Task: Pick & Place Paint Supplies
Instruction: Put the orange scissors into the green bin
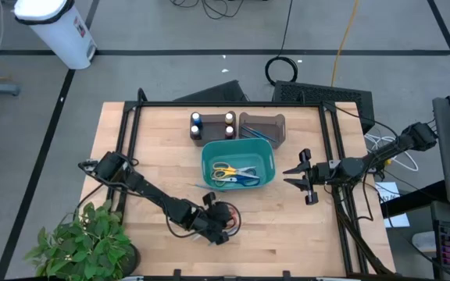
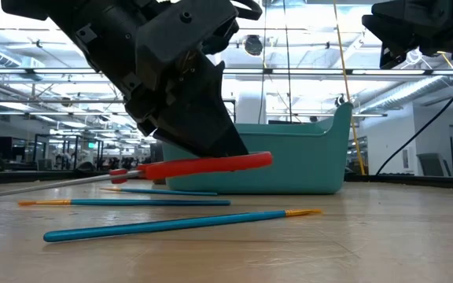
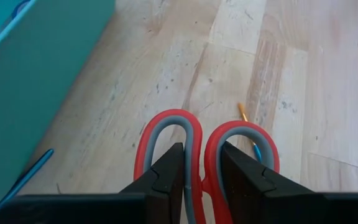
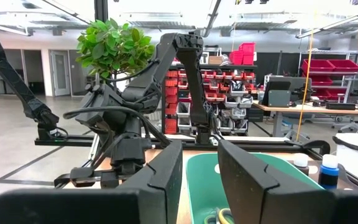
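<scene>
The left gripper is down near the front of the table, clamped on a pair of red-handled scissors, its fingers pinching the bar between the two handle loops so the scissors hang nearly level just above the wood. That is not one of the paint things. The paintbrushes lie loose on the tabletop just beside and below that gripper, between it and the front edge, with another brush close behind; they are thin, light and stiff, and I would guess they roll or skid if nudged, so the sensible hold is across the middle of the shaft, fingers square to it, coming straight down. The paint bottles stand in a small cluster at the back of the table, just behind the teal bin and beside a brown tray that holds more brushes, well apart from both grippers. They look small, rigid and top-heavy enough to tip, so gripping around the body under the cap seems safest. The right gripper hovers to the right of the teal bin, carrying nothing, its fingers partly apart and pointed toward the bin, which already holds several scissors.
</scene>
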Tool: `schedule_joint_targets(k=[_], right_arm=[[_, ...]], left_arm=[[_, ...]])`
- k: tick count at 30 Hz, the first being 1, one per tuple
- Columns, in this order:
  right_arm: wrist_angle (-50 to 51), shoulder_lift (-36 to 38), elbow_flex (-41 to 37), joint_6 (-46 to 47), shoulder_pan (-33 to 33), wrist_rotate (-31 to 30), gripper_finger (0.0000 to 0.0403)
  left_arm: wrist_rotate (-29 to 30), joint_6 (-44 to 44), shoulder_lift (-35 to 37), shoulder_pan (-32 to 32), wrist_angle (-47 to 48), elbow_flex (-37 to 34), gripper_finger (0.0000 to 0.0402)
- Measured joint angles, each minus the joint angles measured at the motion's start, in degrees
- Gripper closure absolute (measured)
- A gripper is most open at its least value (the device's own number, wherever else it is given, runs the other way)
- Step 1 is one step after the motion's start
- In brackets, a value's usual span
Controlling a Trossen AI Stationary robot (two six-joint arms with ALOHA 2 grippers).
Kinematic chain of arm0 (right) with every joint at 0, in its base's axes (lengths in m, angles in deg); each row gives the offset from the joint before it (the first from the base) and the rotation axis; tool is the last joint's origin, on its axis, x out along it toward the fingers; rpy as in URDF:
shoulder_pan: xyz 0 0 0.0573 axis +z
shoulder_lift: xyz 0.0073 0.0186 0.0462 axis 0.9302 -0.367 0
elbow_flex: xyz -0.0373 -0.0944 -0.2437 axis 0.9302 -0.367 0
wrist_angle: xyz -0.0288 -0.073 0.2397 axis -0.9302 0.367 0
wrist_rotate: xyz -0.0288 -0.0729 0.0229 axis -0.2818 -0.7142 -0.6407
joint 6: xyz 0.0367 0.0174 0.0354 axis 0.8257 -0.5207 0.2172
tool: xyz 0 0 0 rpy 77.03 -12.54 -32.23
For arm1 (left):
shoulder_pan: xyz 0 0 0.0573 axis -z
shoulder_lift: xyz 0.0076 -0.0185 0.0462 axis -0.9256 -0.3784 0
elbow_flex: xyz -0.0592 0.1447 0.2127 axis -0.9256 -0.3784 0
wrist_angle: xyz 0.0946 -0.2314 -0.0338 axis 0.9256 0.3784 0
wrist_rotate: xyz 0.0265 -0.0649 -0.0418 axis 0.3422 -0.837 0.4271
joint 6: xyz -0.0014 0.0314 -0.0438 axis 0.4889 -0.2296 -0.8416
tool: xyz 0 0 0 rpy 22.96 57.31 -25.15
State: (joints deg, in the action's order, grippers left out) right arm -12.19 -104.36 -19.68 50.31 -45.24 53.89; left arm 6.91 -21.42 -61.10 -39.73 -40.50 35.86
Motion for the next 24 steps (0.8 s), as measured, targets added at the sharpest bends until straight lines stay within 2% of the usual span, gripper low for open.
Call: schedule_joint_targets(k=[14,24], right_arm=[[0.09,-0.02,0.0,0.0,0.0,0.0,0.031],[0.33,-0.15,0.0,0.0,0.0,-0.02,0.031]], left_arm=[[-0.13,0.15,1.46,0.0,-0.43,0.07,0.0306],[0.15,3.87,5.82,0.0,0.33,0.07,0.0305]])
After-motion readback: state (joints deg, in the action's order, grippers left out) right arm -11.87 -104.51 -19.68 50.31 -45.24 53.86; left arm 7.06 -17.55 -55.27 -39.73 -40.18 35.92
